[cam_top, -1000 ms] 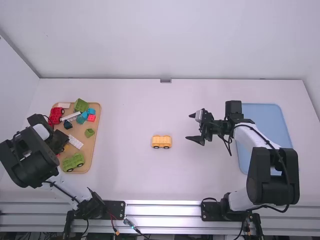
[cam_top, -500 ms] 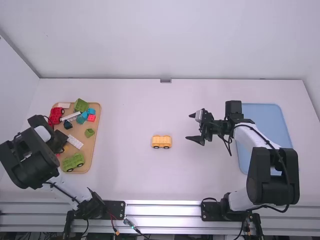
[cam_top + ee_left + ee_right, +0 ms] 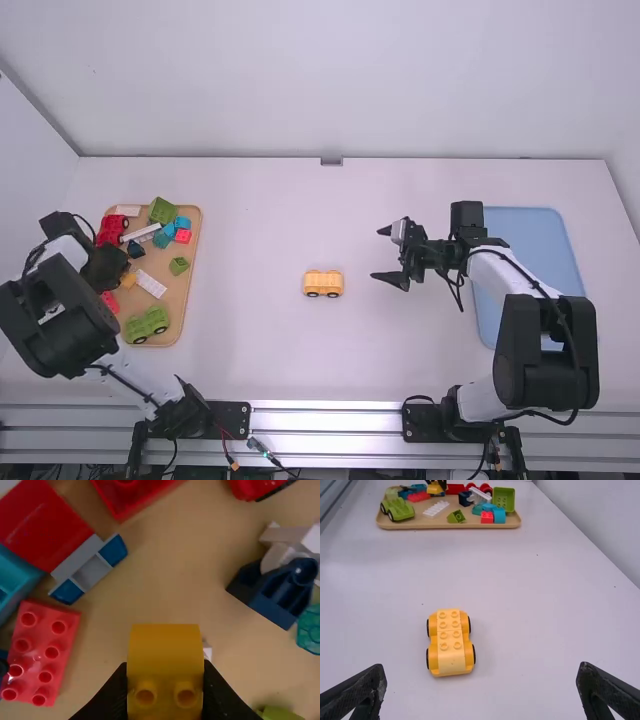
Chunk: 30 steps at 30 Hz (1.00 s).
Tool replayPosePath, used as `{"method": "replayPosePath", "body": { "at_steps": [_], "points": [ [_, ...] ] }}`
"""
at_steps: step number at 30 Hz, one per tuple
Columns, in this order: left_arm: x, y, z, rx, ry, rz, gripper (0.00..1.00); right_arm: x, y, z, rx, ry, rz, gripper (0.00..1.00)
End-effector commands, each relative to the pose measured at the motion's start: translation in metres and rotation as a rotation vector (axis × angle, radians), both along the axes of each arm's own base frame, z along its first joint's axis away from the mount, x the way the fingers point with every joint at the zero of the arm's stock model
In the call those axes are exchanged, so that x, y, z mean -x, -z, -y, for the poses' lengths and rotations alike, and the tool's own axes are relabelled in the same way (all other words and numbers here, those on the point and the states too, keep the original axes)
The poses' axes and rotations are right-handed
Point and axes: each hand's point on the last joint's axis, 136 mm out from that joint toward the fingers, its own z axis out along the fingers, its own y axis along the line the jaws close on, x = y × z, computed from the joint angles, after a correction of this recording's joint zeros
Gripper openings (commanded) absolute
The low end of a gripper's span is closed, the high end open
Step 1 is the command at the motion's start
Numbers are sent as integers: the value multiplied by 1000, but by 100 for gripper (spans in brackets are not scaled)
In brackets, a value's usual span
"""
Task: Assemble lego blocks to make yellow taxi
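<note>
Brick of rounded yellow plastic (image 3: 165, 647), pinched in the left pincer (image 3: 165, 677) over the tan oblong tray (image 3: 180, 292), should be light, stiff, best held by flat sides; the right pincer (image 3: 384, 254) gapes empty near the yellow plastic wheeled base (image 3: 451, 647) on the white surface (image 3: 270, 350).

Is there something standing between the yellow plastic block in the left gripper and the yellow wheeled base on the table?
Nothing tall is visible: between the yellow block and the wheeled base lie only the low white studded brick and the tan tray's rim.
</note>
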Motion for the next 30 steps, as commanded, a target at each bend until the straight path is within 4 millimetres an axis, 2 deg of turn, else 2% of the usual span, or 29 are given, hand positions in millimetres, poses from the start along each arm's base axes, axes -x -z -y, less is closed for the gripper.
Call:
{"method": "replayPosePath", "body": {
  "at_steps": [1,2,7,9,10,11,12,13,15,17,21,28,30],
  "points": [
    [-16,-24,22,-28,107,71,2,-3,-15,0,-20,-6,37,99],
    [-16,-25,23,-32,113,73,2,-3,-15,0,-20,-6,37,99],
    [-27,-46,63,-117,285,142,2,-3,-15,0,-20,-5,36,99],
    [-32,-57,90,-169,457,186,2,-3,-15,0,-20,-5,36,99],
    [-35,-63,113,-189,602,221,2,-3,-15,0,-20,-6,37,99],
    [-36,-67,125,-195,672,241,2,-3,-15,0,-20,-6,37,99],
    [-37,-70,145,-197,790,272,2,-3,-15,0,-20,-6,37,99],
    [-36,-74,173,-207,954,310,2,-3,-15,-1,-20,-6,37,99],
    [-31,-77,217,-224,1189,343,2,-3,-15,0,-20,-6,36,99],
    [-26,-77,240,-241,1317,344,2,-3,-15,0,-20,-6,35,99],
    [-14,-68,300,-289,1686,342,1,-1,-14,-1,-20,-7,22,99],
    [0,-42,355,-388,2184,362,2,0,-14,0,-20,-6,14,99],
    [0,-33,363,-411,2280,359,2,0,-14,0,-21,-6,14,99]
  ]
}}
